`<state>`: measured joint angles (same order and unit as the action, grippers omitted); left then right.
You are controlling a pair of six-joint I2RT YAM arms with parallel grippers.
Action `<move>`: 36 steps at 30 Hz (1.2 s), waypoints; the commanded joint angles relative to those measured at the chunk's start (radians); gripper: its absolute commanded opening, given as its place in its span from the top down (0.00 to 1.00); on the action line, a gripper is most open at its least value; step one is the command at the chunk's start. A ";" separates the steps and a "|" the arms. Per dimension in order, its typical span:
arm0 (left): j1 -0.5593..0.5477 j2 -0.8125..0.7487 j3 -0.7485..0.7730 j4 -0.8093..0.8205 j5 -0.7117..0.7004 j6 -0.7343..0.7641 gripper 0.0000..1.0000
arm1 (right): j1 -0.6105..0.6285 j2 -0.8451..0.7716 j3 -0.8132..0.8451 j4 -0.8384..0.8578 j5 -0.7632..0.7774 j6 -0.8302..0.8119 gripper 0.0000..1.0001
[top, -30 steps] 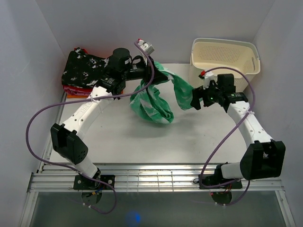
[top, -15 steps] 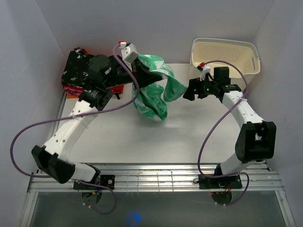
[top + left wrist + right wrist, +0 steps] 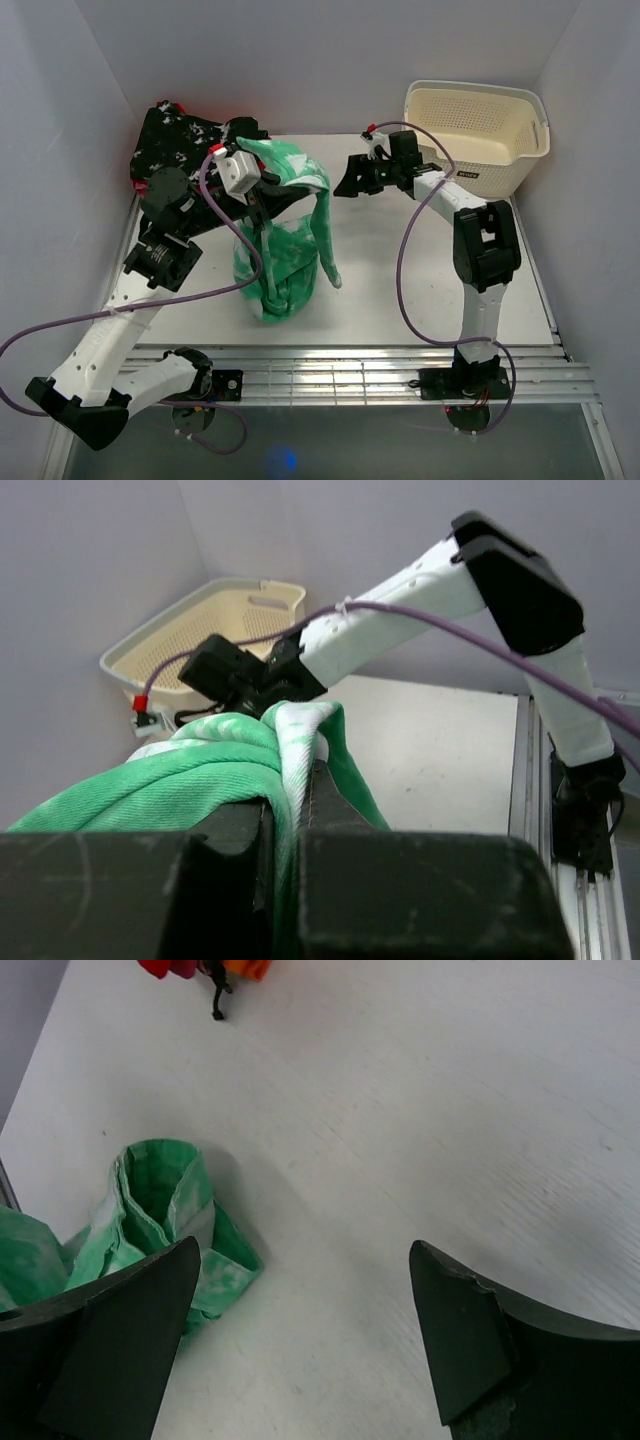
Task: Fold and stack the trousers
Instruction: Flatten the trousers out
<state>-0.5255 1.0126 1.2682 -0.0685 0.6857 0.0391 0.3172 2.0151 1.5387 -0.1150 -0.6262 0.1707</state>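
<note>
Here the left gripper [image 3: 298, 790] is almost closed and pinches a fold of the long soft trousers, bright green with cloudy white blotches [image 3: 285, 250]. It holds them up above the white table [image 3: 400, 270]. From the pinch the cloth hangs down in a bunch and its lower end rests on the table, near the front edge. The right gripper [image 3: 303, 1260] stands wide open and has nothing in it. It hovers over the far part of the table, just beside the raised cloth but apart from it.

We judge that the step in hand is lifting the trousers to open them out, since no fold is made yet. The next move calls for the right gripper to take a second point on the cloth, so that both can stretch it and lay it flat.

We count one pair of trousers, two grippers, one cream plastic basket with small holes [image 3: 480, 110] at the far right, and one black white-speckled folded garment [image 3: 180, 150] lying on red and orange folded clothes [image 3: 200, 968], whose number we cannot tell
</note>
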 commanded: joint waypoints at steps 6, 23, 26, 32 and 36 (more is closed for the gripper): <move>0.001 -0.083 -0.076 -0.083 -0.066 0.120 1.00 | 0.163 0.118 0.112 0.023 -0.052 0.030 0.10; 0.007 -0.172 -0.135 -0.134 -0.411 0.121 1.00 | 0.254 0.127 0.055 -0.169 -0.175 -0.088 0.84; 0.019 -0.178 -0.145 -0.134 -0.579 0.097 1.00 | 0.168 0.008 -0.038 -0.192 -0.145 -0.102 0.92; 0.044 -0.200 -0.222 -0.116 -0.946 0.088 1.00 | -0.122 -0.281 -0.231 -0.239 -0.103 -0.111 0.92; 0.064 -0.250 -0.305 -0.180 -1.012 0.029 1.00 | -0.318 -0.497 -0.365 -0.325 -0.014 -0.166 0.92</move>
<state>-0.4782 0.8280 1.0039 -0.2398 -0.1501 0.1131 0.0731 1.6623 1.2533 -0.3458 -0.7044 0.0605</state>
